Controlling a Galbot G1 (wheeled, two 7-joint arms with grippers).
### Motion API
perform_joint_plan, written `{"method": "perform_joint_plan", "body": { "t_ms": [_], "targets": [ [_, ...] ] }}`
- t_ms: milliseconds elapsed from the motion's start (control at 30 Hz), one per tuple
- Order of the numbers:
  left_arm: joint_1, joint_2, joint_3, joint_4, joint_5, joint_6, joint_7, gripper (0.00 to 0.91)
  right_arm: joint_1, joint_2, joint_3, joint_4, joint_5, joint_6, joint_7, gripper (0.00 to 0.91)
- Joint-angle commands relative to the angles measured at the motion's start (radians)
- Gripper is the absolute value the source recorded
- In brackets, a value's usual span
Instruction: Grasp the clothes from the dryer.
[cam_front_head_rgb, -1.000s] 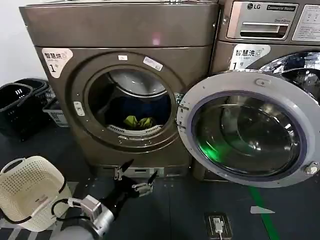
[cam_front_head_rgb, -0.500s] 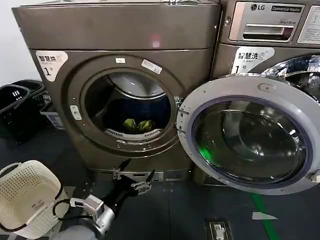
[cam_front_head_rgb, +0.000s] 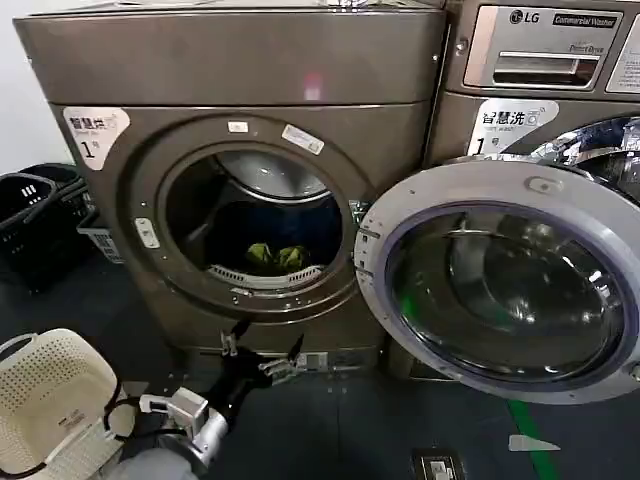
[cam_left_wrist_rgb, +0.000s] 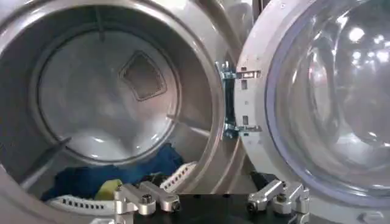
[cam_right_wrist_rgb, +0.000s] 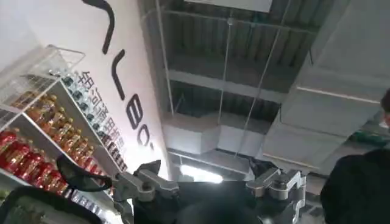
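The left claw (cam_front_head_rgb: 262, 352) hangs wide open and empty below the dryer (cam_front_head_rgb: 230, 110) opening, lined up toward the clothes (cam_front_head_rgb: 276, 257) inside.

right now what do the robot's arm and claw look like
The left arm is silver-grey with a black forearm section and a black cable looping beside it. Its left claw has two metal fingers with bolted silver links on a black body. The right claw looks the same: silver linked fingers, black base.
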Motion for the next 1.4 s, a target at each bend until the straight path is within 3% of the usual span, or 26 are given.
{"method": "perform_joint_plan", "body": {
  "t_ms": [33,1400],
  "targets": [
    [0.000,0.001,-0.001,0.003,0.011,-0.003,0.001,0.907,0.001,-0.002,-0.005,0.004,-0.002,-0.001,-0.001,0.907],
    [-0.017,-0.003,0.006,0.017,0.013,-0.003,-0.004,0.907,-0.004,0.001,-0.009,0.028,0.003,-0.004,-0.028,0.907]
  ]
}}
